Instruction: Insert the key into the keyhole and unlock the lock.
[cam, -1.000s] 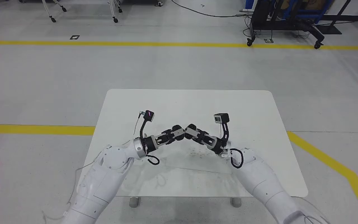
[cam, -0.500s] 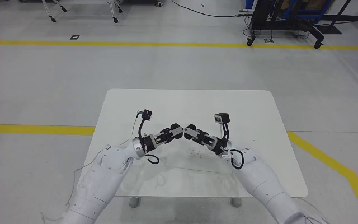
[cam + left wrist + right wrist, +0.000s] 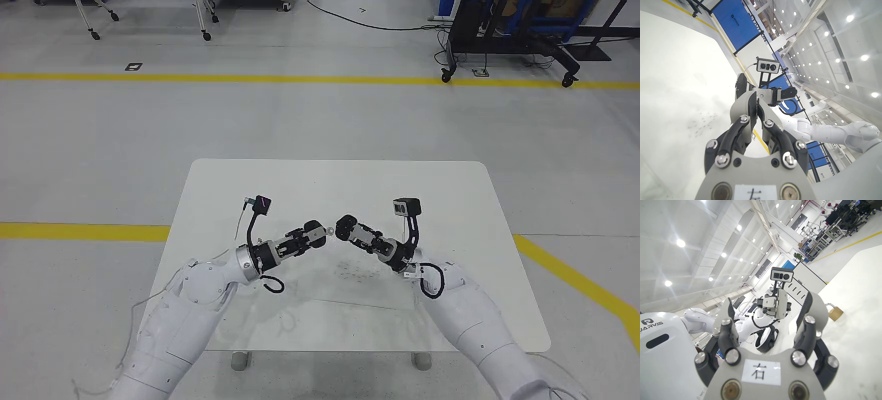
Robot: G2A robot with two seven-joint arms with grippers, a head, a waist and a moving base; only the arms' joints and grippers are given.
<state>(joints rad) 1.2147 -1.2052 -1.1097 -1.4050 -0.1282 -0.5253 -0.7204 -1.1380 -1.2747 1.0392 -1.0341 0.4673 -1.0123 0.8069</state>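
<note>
Hovering mid-frame above the worktop (image 3: 250, 190), left claw (image 3: 755, 98) pinches the likely key (image 3: 757, 108); right claw (image 3: 769, 299) gapes wide facing the left one.

Above the table (image 3: 440, 190) middle, left claw (image 3: 320, 231) and right claw (image 3: 344, 224) face tip to tip, just apart. The lock (image 3: 835, 313) lies on the table near the right claw.

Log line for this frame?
left gripper: shut | right gripper: open | padlock: on table, unheld | grippers: facing, apart
</note>
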